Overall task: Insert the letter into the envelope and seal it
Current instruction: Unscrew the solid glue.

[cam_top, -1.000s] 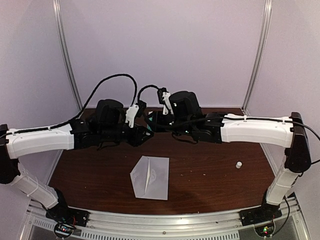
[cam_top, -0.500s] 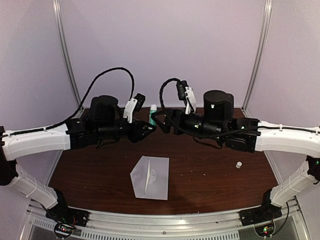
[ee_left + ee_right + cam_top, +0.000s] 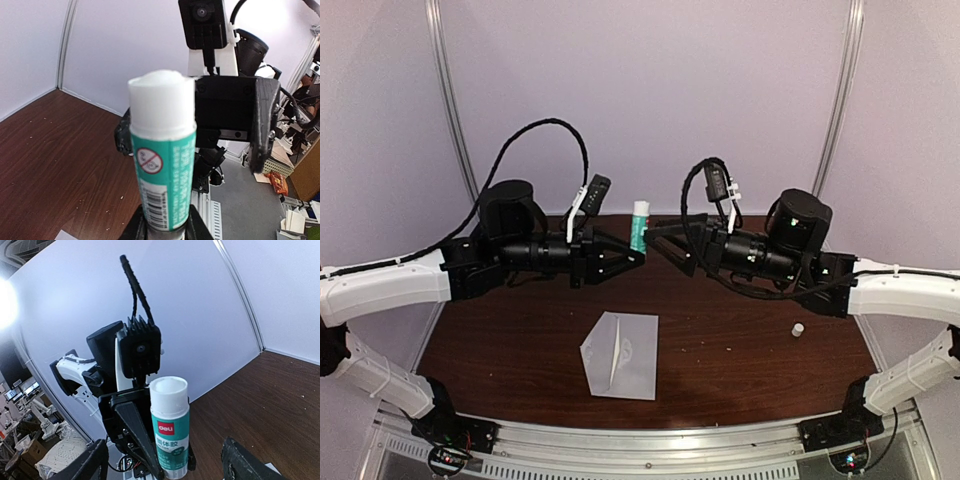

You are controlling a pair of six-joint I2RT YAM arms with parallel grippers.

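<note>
The envelope (image 3: 620, 353) lies flat on the brown table, pale, with its pointed flap turned left. The letter is hidden; no separate sheet shows. My left gripper (image 3: 635, 255) (image 3: 162, 231) hangs above the table's back half, shut on the base of a green-and-white glue stick (image 3: 639, 224) (image 3: 162, 165) (image 3: 170, 427). The stick stands upright with its white cap on at the top. My right gripper (image 3: 662, 243) (image 3: 167, 467) faces it just to the right, open, with its fingers (image 3: 92, 465) wide apart and touching nothing.
A small white cap (image 3: 798, 328) lies on the table at the right. Both arms reach inward and meet over the table's back half, well above the envelope. Lavender walls with metal posts (image 3: 455, 110) close in the back.
My right gripper has opened and drawn back to the right, away from the left gripper. The glue stick, mostly hidden between the two grippers before, now shows upright in the left gripper.
</note>
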